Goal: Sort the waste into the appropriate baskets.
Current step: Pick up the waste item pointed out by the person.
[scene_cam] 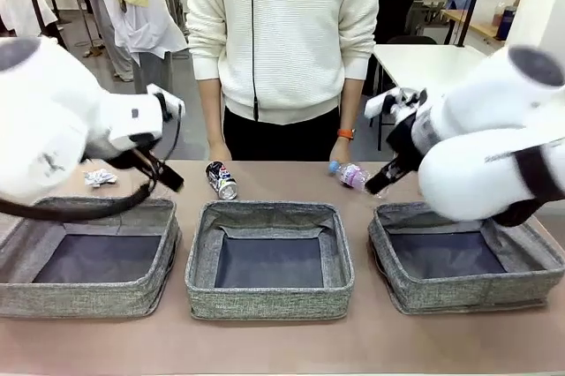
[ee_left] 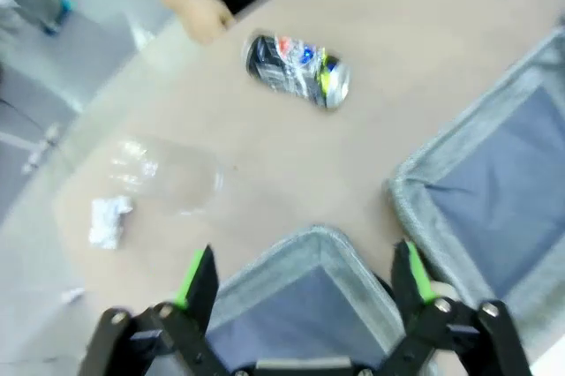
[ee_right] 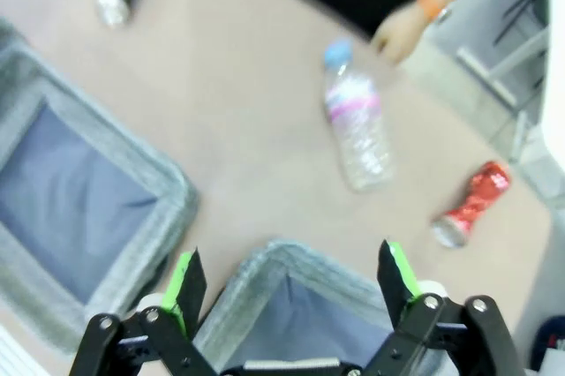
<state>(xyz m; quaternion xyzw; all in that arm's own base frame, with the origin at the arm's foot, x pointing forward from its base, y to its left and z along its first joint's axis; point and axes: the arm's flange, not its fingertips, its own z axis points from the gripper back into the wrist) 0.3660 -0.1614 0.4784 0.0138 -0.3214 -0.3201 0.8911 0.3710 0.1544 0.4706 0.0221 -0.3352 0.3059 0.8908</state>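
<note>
1. Three low grey woven fabric baskets (scene_cam: 269, 305) stand in a row nearest you on the counter (scene_cam: 282, 345). Their dark bottoms are bare where they show, so I judge sorting has not begun.
2. Both arms hover over the baskets' far rims. The left jaws and the right jaws are spread wide and grasp nothing.
3. All the waste lies on the counter beyond the baskets:
   - crumpled white paper (scene_cam: 100, 178) far left
   - clear plastic cup (ee_left: 168, 173) just beside the paper
   - crushed dark blue-silver can (scene_cam: 222, 180) behind the middle basket
   - clear bottle with pink label and blue cap (scene_cam: 350, 175) near the right arm
   - crushed red can (ee_right: 470, 203) near the bottle
4. Your next move is a first pick: reach past a rim, lower the jaws astride one piece and clench. The bottle suits the right arm, the paper or cup the left.
5. Mind the person's hand (ee_right: 402, 30), which is close to the bottle.
6. Hard to make out:
   - The cup is faint and blurred.
   - The right arm covers part of the right basket.
   - Nothing marks which basket takes what.
</note>
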